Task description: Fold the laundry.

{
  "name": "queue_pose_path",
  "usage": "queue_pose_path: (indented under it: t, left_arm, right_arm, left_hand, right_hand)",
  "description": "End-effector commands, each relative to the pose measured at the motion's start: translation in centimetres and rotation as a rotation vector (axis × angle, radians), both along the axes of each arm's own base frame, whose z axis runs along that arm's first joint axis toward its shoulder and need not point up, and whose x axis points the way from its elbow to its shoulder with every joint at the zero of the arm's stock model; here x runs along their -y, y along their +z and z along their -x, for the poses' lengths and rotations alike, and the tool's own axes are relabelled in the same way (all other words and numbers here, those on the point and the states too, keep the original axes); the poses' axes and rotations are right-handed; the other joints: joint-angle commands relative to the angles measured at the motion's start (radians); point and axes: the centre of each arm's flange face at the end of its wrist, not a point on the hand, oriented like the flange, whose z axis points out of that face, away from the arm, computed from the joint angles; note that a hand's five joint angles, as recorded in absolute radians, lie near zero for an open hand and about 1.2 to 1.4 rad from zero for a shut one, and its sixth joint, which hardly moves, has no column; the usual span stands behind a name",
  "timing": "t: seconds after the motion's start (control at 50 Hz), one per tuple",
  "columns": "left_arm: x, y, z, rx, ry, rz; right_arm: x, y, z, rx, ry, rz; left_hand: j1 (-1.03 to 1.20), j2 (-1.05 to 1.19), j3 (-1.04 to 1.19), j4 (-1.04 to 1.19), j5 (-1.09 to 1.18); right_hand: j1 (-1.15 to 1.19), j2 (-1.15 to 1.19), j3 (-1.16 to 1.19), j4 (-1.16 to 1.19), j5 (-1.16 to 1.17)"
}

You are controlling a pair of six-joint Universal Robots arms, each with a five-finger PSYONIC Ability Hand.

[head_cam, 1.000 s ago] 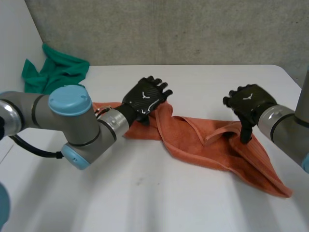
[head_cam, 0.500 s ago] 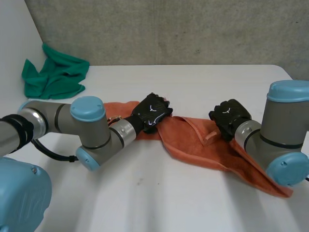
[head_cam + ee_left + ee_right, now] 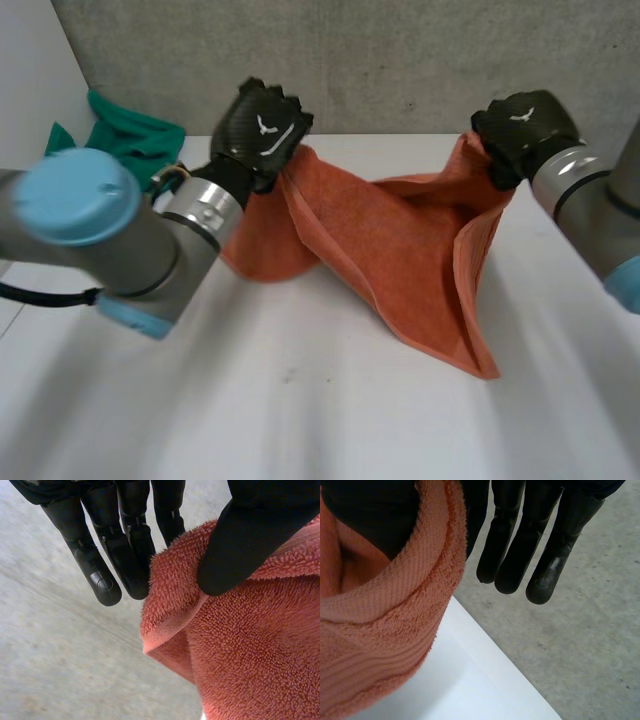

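An orange towel hangs stretched between my two raised hands, its lower folds trailing onto the white table. My left hand holds the towel's upper left edge. In the left wrist view its thumb pinches the towel against the fingers. My right hand grips the upper right corner. In the right wrist view the towel is bunched at the thumb side of the hand, and the fingers point straight past it.
A crumpled green cloth lies at the table's far left, behind my left arm. A grey wall runs along the table's back edge. The table's right edge is close to my right arm.
Both hands were open on the flat towel, then closed on it and rose toward the back of the table. The towel now hangs between them, mostly off the surface.
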Motion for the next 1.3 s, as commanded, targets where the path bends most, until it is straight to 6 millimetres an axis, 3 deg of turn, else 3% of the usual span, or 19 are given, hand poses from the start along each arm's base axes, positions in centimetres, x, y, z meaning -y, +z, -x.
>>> queue_pose_path:
  t: [0.02, 0.14, 0.24, 0.32, 0.4, 0.46, 0.48, 0.5, 0.56, 0.58, 0.62, 0.66, 0.72, 0.8, 0.94, 0.96, 1.04, 1.16, 1.3]
  left_arm:
    - [-4.9, 2.8, -2.7, 0.009, -0.004, -0.035]
    - [-7.9, 0.9, -4.6, 0.055, 0.007, -0.274]
    - [-8.1, -1.0, -5.4, 0.072, 0.057, -0.448]
    - [-6.1, -3.5, -4.8, 0.095, 0.095, -0.496]
    - [-2.4, -3.5, -3.9, 0.063, 0.138, -0.438]
    - [1.3, -1.5, -3.6, -0.006, 0.177, -0.334]
    - [2.3, -0.6, -3.6, -0.033, 0.187, -0.296]
    - [4.2, 2.1, -3.5, -0.104, 0.204, -0.187]
    - [5.4, 5.6, -3.2, -0.192, 0.204, -0.041]
    - [6.2, 8.1, -3.6, -0.270, 0.219, 0.073]
    - [6.3, 10.3, -3.8, -0.341, 0.227, 0.178]
    - [5.6, 13.6, -4.3, -0.439, 0.235, 0.311]
    - [4.3, 15.1, -4.7, -0.477, 0.233, 0.356]
    - [2.8, 12.7, -5.1, -0.422, 0.240, 0.267]
    - [-1.1, 3.7, -5.2, -0.230, 0.251, -0.051]
    - [-2.1, 1.7, -5.1, -0.186, 0.254, -0.121]
    - [-5.6, -2.7, -4.7, -0.073, 0.241, -0.291]
    - [-9.4, -6.7, -4.2, 0.023, 0.223, -0.468]
    - [-13.2, -8.4, -4.1, 0.017, 0.192, -0.736]
  right_arm:
    - [-0.5, 0.6, 1.0, -0.012, -0.017, -0.054]
    - [-1.2, 0.4, 1.4, -0.060, -0.017, -0.133]
    - [-1.1, -1.8, 1.0, -0.120, 0.006, -0.271]
    - [-0.5, -2.4, -1.1, -0.111, 0.043, -0.261]
    - [1.3, -1.9, -3.3, -0.038, 0.064, -0.153]
    - [3.0, -0.5, -4.3, 0.056, 0.060, -0.045]
    - [4.1, 1.0, -4.7, 0.129, 0.060, 0.041]
    - [4.8, 2.0, -4.9, 0.173, 0.061, 0.101]
    - [6.3, 5.9, -5.4, 0.311, 0.069, 0.310]
    - [6.5, 6.9, -5.5, 0.338, 0.070, 0.365]
    - [6.7, 9.7, -5.5, 0.404, 0.064, 0.512]
    - [6.6, 10.8, -5.6, 0.437, 0.064, 0.574]
    - [5.8, 12.3, -5.6, 0.455, 0.069, 0.613]
    - [5.4, 11.0, -5.7, 0.420, 0.068, 0.526]
    - [4.1, 5.7, -5.9, 0.292, 0.066, 0.225]
    - [3.9, 5.0, -5.9, 0.278, 0.066, 0.188]
    - [3.0, 1.8, -5.8, 0.212, 0.081, 0.034]
    - [1.8, -1.1, -5.9, 0.170, 0.129, -0.076]
    - [1.4, -1.0, -5.9, 0.170, 0.138, -0.082]
  left_hand:
    - [0.312, 0.218, 0.208, 0.200, 0.280]
    - [0.312, 0.218, 0.208, 0.200, 0.280]
    - [0.312, 0.218, 0.208, 0.200, 0.280]
    - [0.312, 0.218, 0.208, 0.200, 0.280]
    - [0.312, 0.218, 0.208, 0.200, 0.280]
    - [0.312, 0.218, 0.208, 0.200, 0.280]
    - [0.312, 0.218, 0.208, 0.200, 0.280]
    - [0.312, 0.218, 0.208, 0.200, 0.280]
    - [0.312, 0.218, 0.208, 0.200, 0.280]
    - [0.312, 0.218, 0.208, 0.200, 0.280]
    - [0.312, 0.218, 0.208, 0.200, 0.280]
    - [0.312, 0.218, 0.208, 0.200, 0.280]
    - [0.312, 0.218, 0.208, 0.200, 0.280]
    - [0.312, 0.218, 0.208, 0.200, 0.280]
    - [0.312, 0.218, 0.208, 0.200, 0.280]
    - [0.312, 0.218, 0.208, 0.200, 0.280]
    - [0.312, 0.218, 0.208, 0.200, 0.280]
    - [0.312, 0.218, 0.208, 0.200, 0.280]
    - [0.312, 0.218, 0.208, 0.200, 0.280]
  right_hand:
    - [0.410, 0.225, 0.219, 0.209, 0.231]
    - [0.410, 0.225, 0.219, 0.209, 0.231]
    - [0.410, 0.225, 0.219, 0.209, 0.231]
    - [0.410, 0.225, 0.219, 0.209, 0.231]
    - [0.410, 0.225, 0.219, 0.209, 0.231]
    - [0.410, 0.225, 0.219, 0.209, 0.231]
    - [0.410, 0.225, 0.219, 0.209, 0.231]
    - [0.410, 0.225, 0.219, 0.209, 0.231]
    - [0.410, 0.225, 0.219, 0.209, 0.231]
    - [0.410, 0.225, 0.219, 0.209, 0.231]
    - [0.410, 0.225, 0.219, 0.209, 0.231]
    - [0.410, 0.225, 0.219, 0.209, 0.231]
    - [0.410, 0.225, 0.219, 0.209, 0.231]
    - [0.410, 0.225, 0.219, 0.209, 0.231]
    - [0.410, 0.225, 0.219, 0.209, 0.231]
    - [0.410, 0.225, 0.219, 0.209, 0.231]
    - [0.410, 0.225, 0.219, 0.209, 0.231]
    - [0.410, 0.225, 0.219, 0.209, 0.231]
    - [0.410, 0.225, 0.219, 0.209, 0.231]
